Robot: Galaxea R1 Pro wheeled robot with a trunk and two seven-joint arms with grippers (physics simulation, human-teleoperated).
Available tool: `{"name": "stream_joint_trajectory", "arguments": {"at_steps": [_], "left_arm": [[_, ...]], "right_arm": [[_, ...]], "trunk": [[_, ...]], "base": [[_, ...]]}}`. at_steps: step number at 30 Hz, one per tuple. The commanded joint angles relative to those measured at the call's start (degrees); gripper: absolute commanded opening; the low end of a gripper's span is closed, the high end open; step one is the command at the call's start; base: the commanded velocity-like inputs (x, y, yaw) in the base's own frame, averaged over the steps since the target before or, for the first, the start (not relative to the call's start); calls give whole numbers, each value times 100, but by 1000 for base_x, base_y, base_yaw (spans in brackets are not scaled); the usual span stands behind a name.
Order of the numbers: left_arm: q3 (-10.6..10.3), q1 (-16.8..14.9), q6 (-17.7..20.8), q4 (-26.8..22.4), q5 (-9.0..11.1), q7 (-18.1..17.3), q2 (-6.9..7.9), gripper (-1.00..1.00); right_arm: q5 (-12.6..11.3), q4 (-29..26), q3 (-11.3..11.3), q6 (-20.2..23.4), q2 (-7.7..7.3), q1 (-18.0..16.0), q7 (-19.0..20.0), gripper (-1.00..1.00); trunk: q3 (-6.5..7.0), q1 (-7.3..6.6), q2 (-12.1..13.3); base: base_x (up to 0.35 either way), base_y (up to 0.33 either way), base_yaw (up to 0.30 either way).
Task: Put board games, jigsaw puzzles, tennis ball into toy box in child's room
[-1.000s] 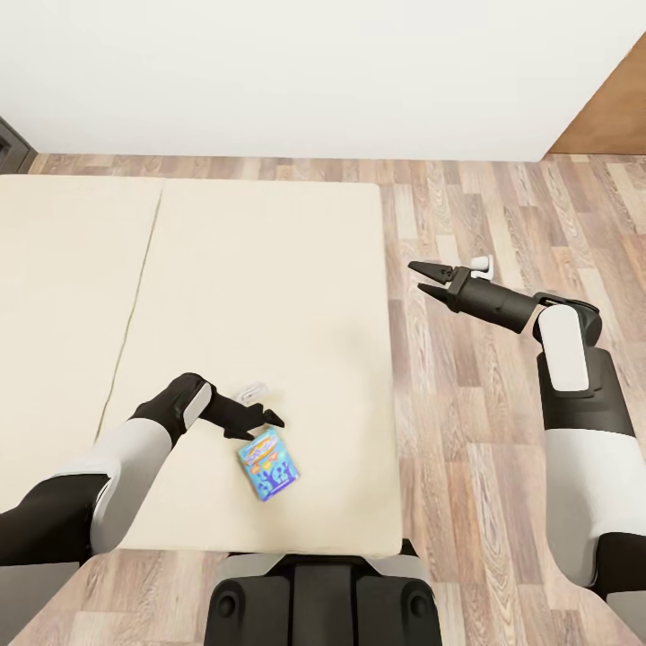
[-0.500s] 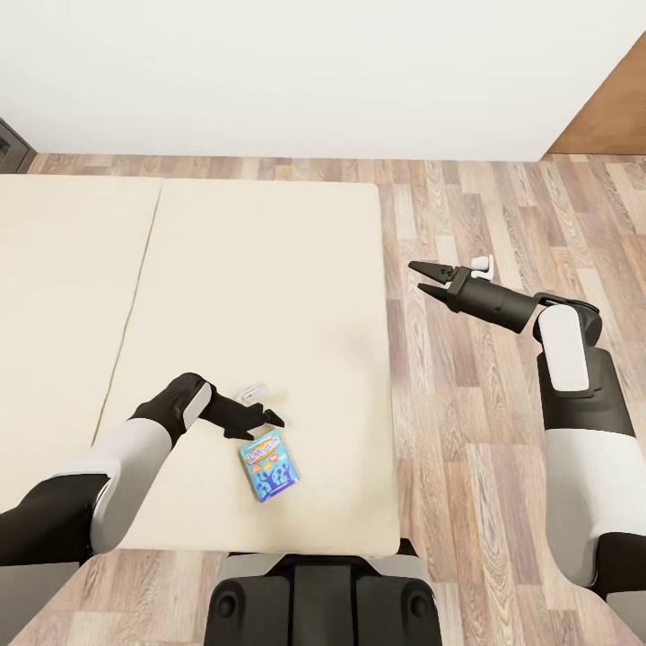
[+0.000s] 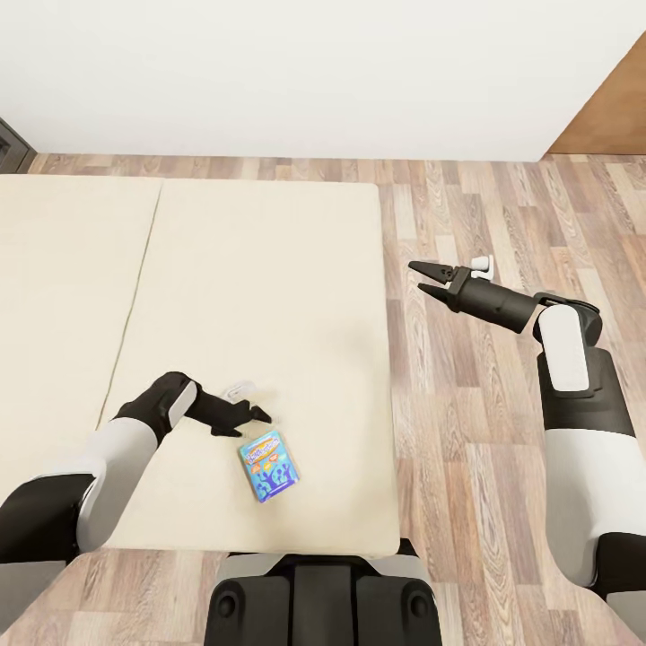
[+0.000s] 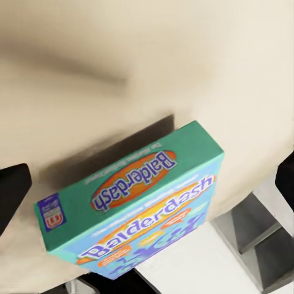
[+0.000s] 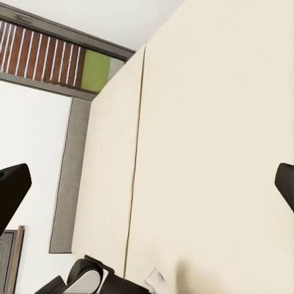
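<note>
A small blue board game printed "Balderdash" lies flat on the beige bed, near the bed's front edge. In the left wrist view the box shows its green edge and blue cover. My left gripper hovers just beyond the box, open, with nothing between its fingers. Its dark fingertips frame the box in the left wrist view. My right gripper is open and empty over the wood floor, just off the bed's right side.
The bed's two-part mattress has a seam on the left. Wood-plank floor runs along the bed's right side and behind it, below a white wall. My own base touches the bed's front edge.
My left arm has drawn back a little to the left, so the gripper sits slightly farther from the box. The box and the right arm stay put.
</note>
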Motion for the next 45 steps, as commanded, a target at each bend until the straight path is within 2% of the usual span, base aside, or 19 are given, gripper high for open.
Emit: {"name": "stream_joint_trajectory", "arguments": {"at_steps": [1, 7, 11, 16, 21, 28, 32, 45], "left_arm": [[25, -1, 54, -9, 44, -36, 75, 100], [-34, -1, 79, -268, 29, -573, 438, 100], [-71, 5, 84, -378, -2, -748, 566, 100], [-90, 106, 85, -414, -13, -801, 627, 100], [-107, 230, 79, -423, -16, -803, 606, 100], [-378, 450, 62, -414, -8, -801, 591, 100], [-415, 575, 43, -406, -7, -799, 559, 100], [-442, 718, 16, -398, -21, -730, 154, 100]], "right_arm": [[51, 1, -9, 22, 1, -4, 55, 100], [58, 6, -4, 22, 3, -4, 55, 100], [59, 9, -2, 22, 7, -4, 55, 100], [60, 10, -1, 22, 9, -4, 55, 100], [60, 10, 0, 22, 10, -4, 55, 100], [60, 10, 0, 22, 10, -4, 55, 100], [60, 10, 0, 22, 10, -4, 55, 100], [60, 7, 0, 22, 10, -4, 55, 100]], "trunk": [[-3, 1, -4], [-3, 1, -4], [-3, 1, -4], [-3, 1, -4], [-3, 1, -4], [-3, 1, -4], [-3, 1, -4], [-3, 1, -4]], "base": [[0, 0, 0], [0, 0, 0], [0, 0, 0], [0, 0, 0], [0, 0, 0], [0, 0, 0], [0, 0, 0], [0, -2, 0]]}}
